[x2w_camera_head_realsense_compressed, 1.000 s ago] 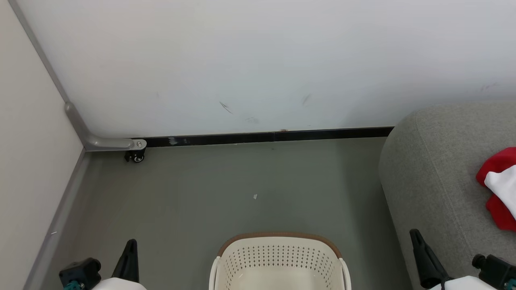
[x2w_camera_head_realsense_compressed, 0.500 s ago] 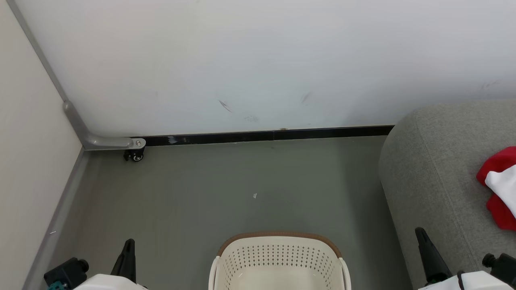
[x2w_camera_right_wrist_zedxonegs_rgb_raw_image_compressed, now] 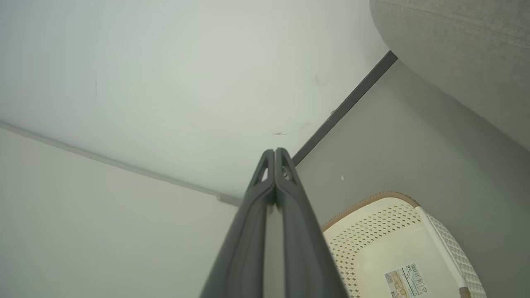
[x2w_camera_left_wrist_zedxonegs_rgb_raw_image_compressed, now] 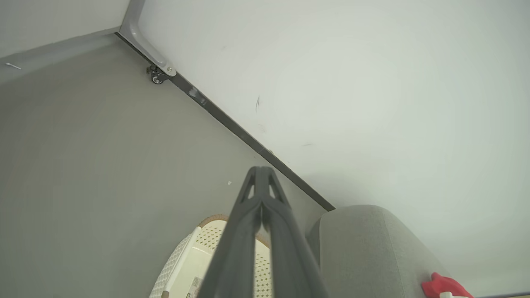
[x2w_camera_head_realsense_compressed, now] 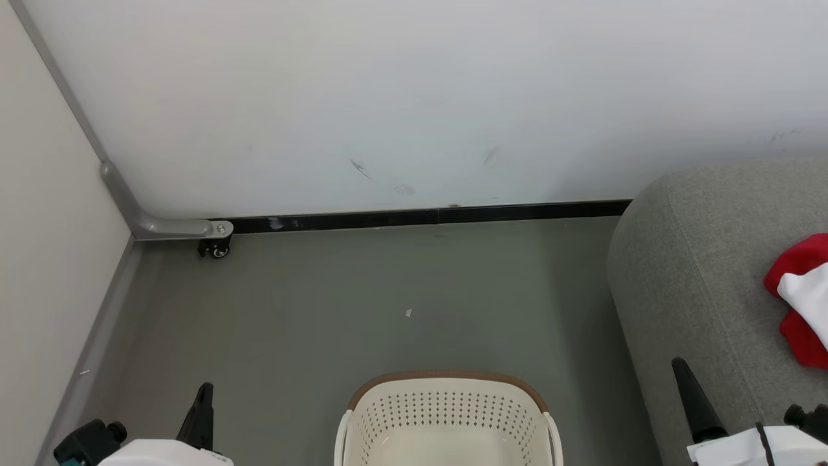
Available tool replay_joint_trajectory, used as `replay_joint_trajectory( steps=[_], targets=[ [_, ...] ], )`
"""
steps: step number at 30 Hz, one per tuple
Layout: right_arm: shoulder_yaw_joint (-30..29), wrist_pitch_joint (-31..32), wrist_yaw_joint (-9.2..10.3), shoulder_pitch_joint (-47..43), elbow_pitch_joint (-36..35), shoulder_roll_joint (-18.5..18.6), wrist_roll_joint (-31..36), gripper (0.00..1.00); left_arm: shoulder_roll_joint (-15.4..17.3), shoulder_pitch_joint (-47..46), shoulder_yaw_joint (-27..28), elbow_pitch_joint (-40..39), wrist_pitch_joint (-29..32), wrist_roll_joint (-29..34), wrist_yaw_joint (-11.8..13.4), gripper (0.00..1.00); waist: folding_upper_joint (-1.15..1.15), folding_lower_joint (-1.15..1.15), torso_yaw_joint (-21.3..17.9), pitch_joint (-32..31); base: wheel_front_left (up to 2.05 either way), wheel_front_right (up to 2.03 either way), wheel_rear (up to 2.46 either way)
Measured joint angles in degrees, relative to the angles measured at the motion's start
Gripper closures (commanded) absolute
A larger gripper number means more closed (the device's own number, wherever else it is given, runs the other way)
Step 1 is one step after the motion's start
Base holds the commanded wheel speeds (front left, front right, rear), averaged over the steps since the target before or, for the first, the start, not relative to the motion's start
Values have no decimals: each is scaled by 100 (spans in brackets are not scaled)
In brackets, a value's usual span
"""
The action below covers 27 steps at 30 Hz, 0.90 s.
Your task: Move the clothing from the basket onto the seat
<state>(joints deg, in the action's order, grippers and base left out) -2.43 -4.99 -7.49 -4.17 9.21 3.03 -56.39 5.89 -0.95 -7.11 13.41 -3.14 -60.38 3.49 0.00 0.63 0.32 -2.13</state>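
**Both grippers closed and empty; clothing on the seat**

Head view. Looks down on a grey floor (x2w_camera_head_realsense_compressed: 388,291) before a white wall (x2w_camera_head_realsense_compressed: 414,97). Finds the left gripper (x2w_camera_head_realsense_compressed: 206,392) at lower left and the right gripper (x2w_camera_head_realsense_compressed: 680,369) at lower right, each with fingers pressed into one dark point, grasping nothing. Places the basket (x2w_camera_head_realsense_compressed: 446,376) between them at the bottom edge: cream, perforated, tan-brown rim band, standing on the floor. Places the seat (x2w_camera_head_realsense_compressed: 698,272) at the right, grey woven fabric with a rounded corner, near the basket yet apart from it. Shows the clothing (x2w_camera_head_realsense_compressed: 802,298) lying on the seat at the right edge, bright red with a white panel, partly cut by the frame. Catches a small caster (x2w_camera_head_realsense_compressed: 217,248) under a grey bracket in the far left corner.

Left wrist view. Looks along the left gripper's fingers, closed tip to tip, bare of any cloth. Puts the basket's far rim behind them, the seat's rounded end to the right, and a red fold with a bit of white at the lower right corner.

Right wrist view. Looks along the right gripper's fingers, likewise pressed together and empty. Brings in the basket's smooth bottom and a printed label (x2w_camera_right_wrist_zedxonegs_rgb_raw_image_compressed: 408,281) stuck there, with the seat's edge at upper right, apart from the basket.
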Motion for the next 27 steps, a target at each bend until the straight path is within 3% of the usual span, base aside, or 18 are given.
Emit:
replay_joint_trajectory(
  steps=[12, 27],
  targets=[
    [-7, 204, 0, 235, 142, 64, -1055, 100, -64, -28, 300, 47, 257, -866, -274, 100, 0, -48, -8, 93, 0, 0, 0],
    [-23, 456, 1, 465, 339, 132, -2451, 100, -213, -104, 691, 101, 567, -1979, -624, 100, 0, -58, -20, 173, 0, 0, 0]
  ],
)
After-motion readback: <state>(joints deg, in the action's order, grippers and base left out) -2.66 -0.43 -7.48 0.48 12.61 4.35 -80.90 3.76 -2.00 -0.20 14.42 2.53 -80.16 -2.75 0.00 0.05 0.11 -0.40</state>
